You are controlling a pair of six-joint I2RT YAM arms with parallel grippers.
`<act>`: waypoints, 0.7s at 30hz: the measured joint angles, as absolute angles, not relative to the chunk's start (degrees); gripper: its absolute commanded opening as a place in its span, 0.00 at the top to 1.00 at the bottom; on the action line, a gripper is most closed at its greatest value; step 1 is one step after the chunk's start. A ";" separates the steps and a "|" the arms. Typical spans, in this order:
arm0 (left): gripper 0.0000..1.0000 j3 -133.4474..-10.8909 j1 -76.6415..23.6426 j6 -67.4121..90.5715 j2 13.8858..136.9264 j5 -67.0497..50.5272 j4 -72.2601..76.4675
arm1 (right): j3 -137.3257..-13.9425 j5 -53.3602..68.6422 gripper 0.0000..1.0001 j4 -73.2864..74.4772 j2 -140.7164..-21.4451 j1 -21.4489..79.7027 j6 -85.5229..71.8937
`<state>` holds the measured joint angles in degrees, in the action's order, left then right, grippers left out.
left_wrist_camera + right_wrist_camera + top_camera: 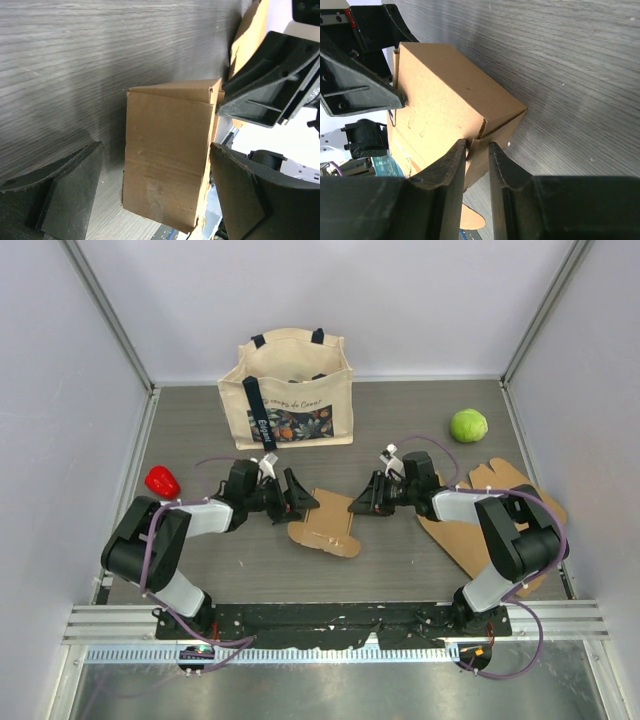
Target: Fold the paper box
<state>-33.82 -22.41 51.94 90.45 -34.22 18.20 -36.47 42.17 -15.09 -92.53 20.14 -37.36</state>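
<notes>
Cardboard, thin and light: the box [325, 522] sits in the middle of the table [400, 570] between both arms. I expect it to crease or skid if shoved, so I'd hold walls near the folds. Left claw [303, 498] gapes astride it; right claw [477, 155] is nipped on 1 wall edge. Bag [290, 390] lettering is too small to read.

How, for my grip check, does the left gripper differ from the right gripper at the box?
Left gripper: wide open, the paper box between its fingers. Right gripper: nearly closed, pinching the box's corner. The left gripper is at the box's left side, the right gripper its right. Both lie low, facing the box.
</notes>
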 measured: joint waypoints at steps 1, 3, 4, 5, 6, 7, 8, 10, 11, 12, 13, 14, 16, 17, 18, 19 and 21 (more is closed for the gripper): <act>0.12 -33.61 -22.61 52.31 90.48 -34.54 18.90 | -36.36 42.26 0.72 -15.14 -92.53 19.92 -37.36; 0.13 -33.23 -23.31 53.54 90.52 -35.14 20.80 | -36.21 42.39 0.72 -15.29 -92.62 19.53 -37.39; 0.16 -33.12 -23.68 54.13 90.61 -35.44 21.85 | -36.12 42.54 0.71 -15.44 -92.64 19.40 -37.43; 0.17 -33.01 -24.16 55.13 90.80 -35.79 23.24 | -36.01 42.61 0.71 -15.62 -92.66 19.38 -37.50; 0.19 -32.82 -24.64 56.07 91.11 -36.18 24.69 | -35.86 42.63 0.71 -16.01 -92.66 19.33 -37.63; 0.22 -32.47 -25.08 57.25 91.50 -36.47 26.30 | -35.79 42.63 0.71 -16.10 -92.66 19.33 -37.65; 0.23 -31.92 -25.50 58.65 91.94 -36.71 27.97 | -35.68 42.59 0.70 -16.29 -92.66 19.27 -37.69; 0.27 -30.50 -25.87 61.84 92.86 -37.39 31.20 | -35.44 42.54 0.69 -16.75 -92.66 19.22 -38.09; 0.30 -29.69 -26.09 63.46 93.25 -37.76 32.88 | -35.31 42.48 0.68 -16.93 -92.66 19.14 -38.28; 0.31 -28.97 -26.26 65.12 93.41 -37.95 34.26 | -35.11 42.37 0.67 -17.23 -92.66 19.11 -38.57; 0.35 -28.34 -26.37 66.52 93.43 -38.24 35.18 | -34.96 42.13 0.66 -17.52 -92.64 19.07 -38.96; 0.37 -27.94 -26.50 67.88 93.43 -38.52 35.92 | -34.89 41.98 0.64 -17.65 -92.62 19.03 -39.24; 0.41 -27.68 -26.52 70.50 93.36 -38.89 36.80 | -34.74 41.41 0.59 -17.89 -92.58 18.98 -39.62; 0.42 -27.66 -26.52 71.77 93.27 -38.92 36.97 | -34.65 40.97 0.49 -17.80 -92.38 19.00 -39.64; 0.44 -27.64 -26.52 72.90 93.14 -38.89 36.99 | -34.59 40.32 0.45 -17.50 -91.94 19.00 -39.57; 0.45 -27.62 -26.52 74.11 92.95 -38.85 36.95 | -34.54 39.24 0.41 -16.75 -91.24 19.07 -39.05; 0.44 -27.46 -26.52 76.88 92.07 -38.76 36.38 | -34.54 35.31 0.32 -12.86 -88.75 19.49 -37.10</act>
<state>-27.46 -26.52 76.88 92.07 -38.76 36.38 -34.54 35.31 -12.86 -88.75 19.49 -37.10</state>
